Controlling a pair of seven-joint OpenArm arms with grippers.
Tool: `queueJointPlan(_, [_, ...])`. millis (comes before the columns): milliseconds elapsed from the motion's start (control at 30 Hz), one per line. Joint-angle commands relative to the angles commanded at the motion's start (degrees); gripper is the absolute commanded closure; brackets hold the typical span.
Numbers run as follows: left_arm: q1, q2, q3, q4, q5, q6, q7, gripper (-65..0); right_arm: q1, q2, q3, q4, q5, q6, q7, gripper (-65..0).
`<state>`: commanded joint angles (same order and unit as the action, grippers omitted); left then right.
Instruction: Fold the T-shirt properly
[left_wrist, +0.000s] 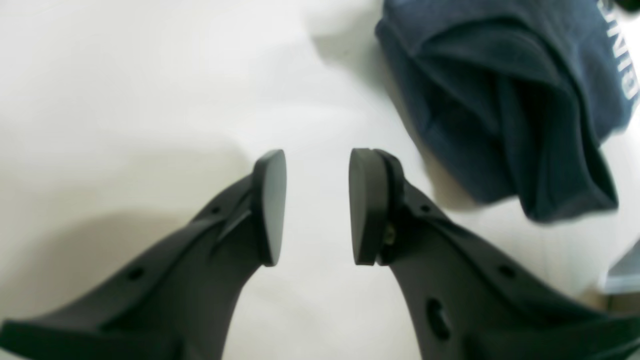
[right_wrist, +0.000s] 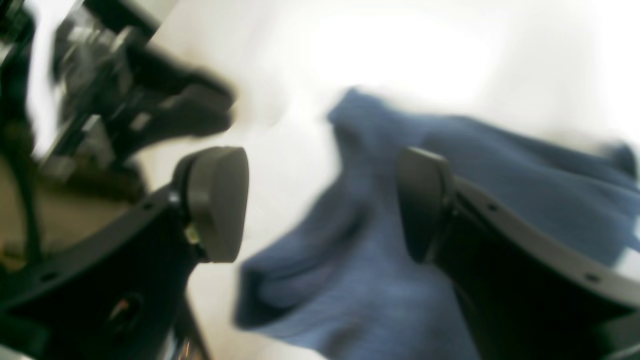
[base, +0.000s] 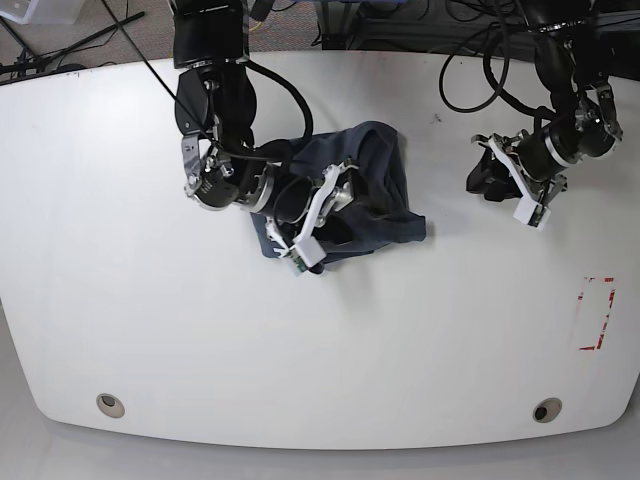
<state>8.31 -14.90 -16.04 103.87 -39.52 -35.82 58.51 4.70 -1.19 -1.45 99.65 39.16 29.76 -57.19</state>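
Two fingers of the right gripper (right_wrist: 322, 205) are held spread, and nothing is seen pinched between them. In the right wrist view, one finger is placed over the T-shirt (right_wrist: 360, 310) and the other is seen against the bare table (base: 500, 340). By this, an edge of the cloth is crossed by the gap. Whether the cloth is touched by the tips cannot be told.

From these fingers, the shirt is spread below and toward the right of the same view. In the base view, it is found under the right arm, and also on both sides of it, as a crumpled heap. Its longer direction is judged to be across that view, from side to side, but no clean axis is given by the folds. A flap is pointed toward the left arm. Some white letters (left_wrist: 617, 45) are seen at the edge of the left wrist view.

Farther outward, the left gripper (left_wrist: 320, 207) is also held with its fingers apart, and only table is seen between them. The cloth is located at the upper right of its view, well apart from the tips. So the right arm is clearly nearer. For a two-handed spreading, which is judged to be needed before any fold, the left fingers should be brought inward to the flap.
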Motion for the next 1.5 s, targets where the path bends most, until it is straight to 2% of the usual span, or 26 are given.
queueJointPlan(100, [0.00, 0.09, 3.96, 2.90, 1.41, 0.09, 0.00, -20.1, 1.67, 2.37, 1.05, -1.93, 0.00, 0.00, 1.23, -44.4])
queueJointPlan(200, [-0.44, 0.18, 10.81, 5.98, 6.24, 0.09, -0.09, -20.1, 5.27, 4.66, 1.23, -7.12, 0.00, -0.26, 3.96, -41.7])
queueJointPlan(300, [-0.62, 0.26, 17.05, 8.35, 10.11, 0.09, -0.09, -19.9, 8.88, 6.68, 0.97, -12.48, 0.00, -0.44, 6.33, -32.3])
queueJointPlan(367, [-0.53, 1.76, 19.78, 9.49, 11.60, -0.18, -0.18, -19.7, 12.04, 8.09, 0.88, -16.88, -0.09, -0.44, 7.56, -24.6])
queueJointPlan(433, [-0.53, 2.46, 20.84, 9.58, 12.04, -1.93, -0.18, -19.7, 15.03, 9.41, 0.79, -21.10, -0.09, -0.44, 8.70, -18.5])
queueJointPlan(500, [-0.53, 2.64, 21.54, 9.49, 12.04, -4.18, -0.26, -19.7, 17.14, 10.20, 0.00, -24.35, -0.09, -0.44, 9.49, -15.4])
queueJointPlan(533, [-0.62, 2.73, 22.07, 9.41, 12.13, -4.18, -0.26, -19.7, 18.46, 10.90, -1.05, -26.29, -0.35, -0.44, 10.20, -14.3])
queueJointPlan(633, [-0.70, 2.73, 24.88, 9.32, 13.45, -4.18, -0.26, -19.7, 21.19, 11.96, -5.45, -30.07, -4.04, -0.44, 13.01, -14.1])
queueJointPlan(800, [-0.79, 2.73, 32.70, 7.65, 21.63, -4.18, -0.35, -20.0, 21.36, 11.43, -8.09, -34.29, -15.30, 0.00, 17.14, -14.0])
queueJointPlan(867, [-0.79, 2.73, 34.20, 7.12, 24.18, -4.18, -0.35, -20.0, 20.84, 10.37, -8.88, -35.87, -19.34, 0.00, 19.16, -14.0])
queueJointPlan(1000, [-1.23, 2.20, 34.46, 3.52, 26.73, -4.18, -0.35, -20.0, 18.11, 10.37, -9.05, -35.96, -24.88, 0.18, 21.45, -14.0])
queueJointPlan(1100, [-2.64, 1.14, 33.32, 1.49, 27.34, -4.18, -0.35, -19.9, 15.56, 11.60, -8.88, -33.67, -25.32, 0.62, 21.45, -13.8])
queueJointPlan(1167, [-3.16, -0.44, 32.70, 0.53, 27.25, -4.18, -0.35, -19.9, 12.75, 12.92, -8.88, -30.68, -25.32, 2.64, 21.19, -13.8])
queueJointPlan(1200, [-3.78, -0.88, 32.53, 0.44, 27.25, -4.18, -0.44, -19.9, 11.87, 13.19, -8.88, -29.63, -25.32, 2.90, 21.19, -13.8])
queueJointPlan(1333, [-7.21, -2.29, 32.53, -0.70, 27.34, -4.18, -0.44, -20.0, 6.77, 14.51, -8.88, -24.44, -25.41, 3.16, 21.10, -13.8])
queueJointPlan(1500, [-13.10, -2.20, 32.53, -7.38, 27.52, -4.18, -0.44, -19.9, -0.97, 16.00, -8.88, -15.12, -25.23, 2.99, 19.25, -13.8])
